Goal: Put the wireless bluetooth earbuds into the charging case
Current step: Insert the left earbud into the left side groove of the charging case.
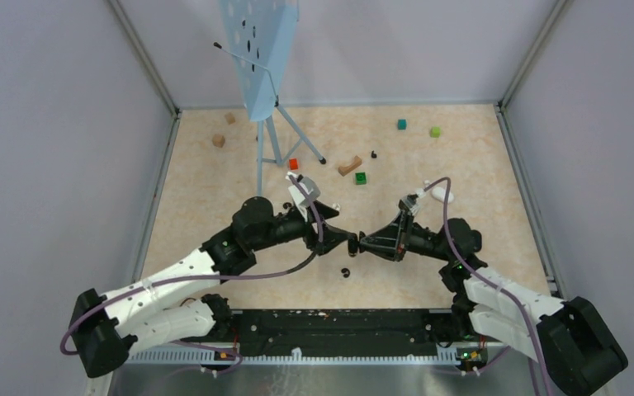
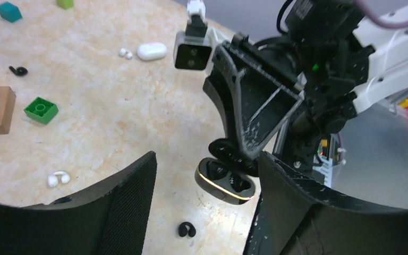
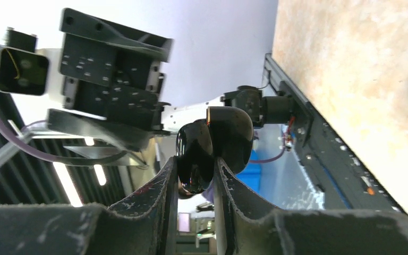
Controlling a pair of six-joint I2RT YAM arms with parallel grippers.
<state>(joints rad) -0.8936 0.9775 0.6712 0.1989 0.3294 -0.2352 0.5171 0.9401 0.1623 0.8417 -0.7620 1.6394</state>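
Beige marbled tabletop (image 1: 198, 206) fenced by grey walls fills my top view, with a green block (image 2: 41, 109) and other small toys scattered across it. My right gripper (image 3: 194, 166) is clenched on the black charging case (image 2: 226, 181) and holds it above the table with the lid swung open, while my left gripper (image 2: 207, 178) stands released, its jaws wide apart with the case seen between them. One black earbud (image 2: 187, 229) lies on the table just below the case, and a white earbud pair (image 2: 58, 178) lies further off to the side.
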